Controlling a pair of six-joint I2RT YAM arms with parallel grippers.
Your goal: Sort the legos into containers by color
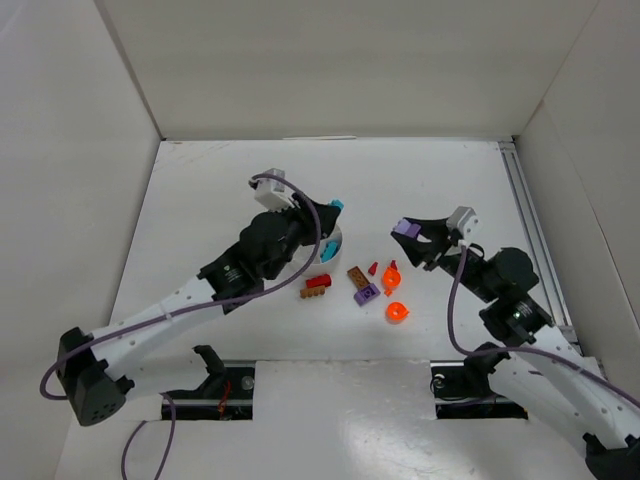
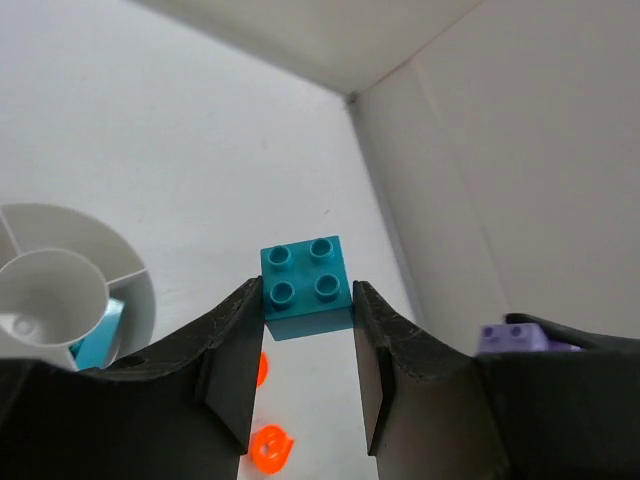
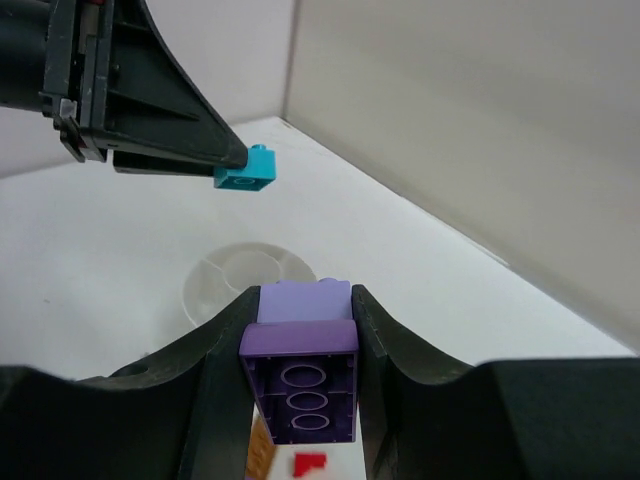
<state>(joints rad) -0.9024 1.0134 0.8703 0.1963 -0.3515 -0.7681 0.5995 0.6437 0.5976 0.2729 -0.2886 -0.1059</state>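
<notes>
One teal piece (image 2: 97,338) lies in the dish (image 2: 137,283). The left gripper (image 2: 305,300) grips a teal brick (image 2: 305,272), the right gripper (image 3: 302,300) a purple brick (image 3: 300,385); orange pieces (image 1: 397,311) lie nearby.

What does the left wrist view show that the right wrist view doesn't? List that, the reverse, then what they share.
Only left wrist: two loose orange pieces and a teal piece already in a wedge of the dish. Only right wrist: a red brick at the bottom edge. Both: the teal brick gripped in the left pincer, the purple brick gripped in the right pincer, and the dish.
</notes>
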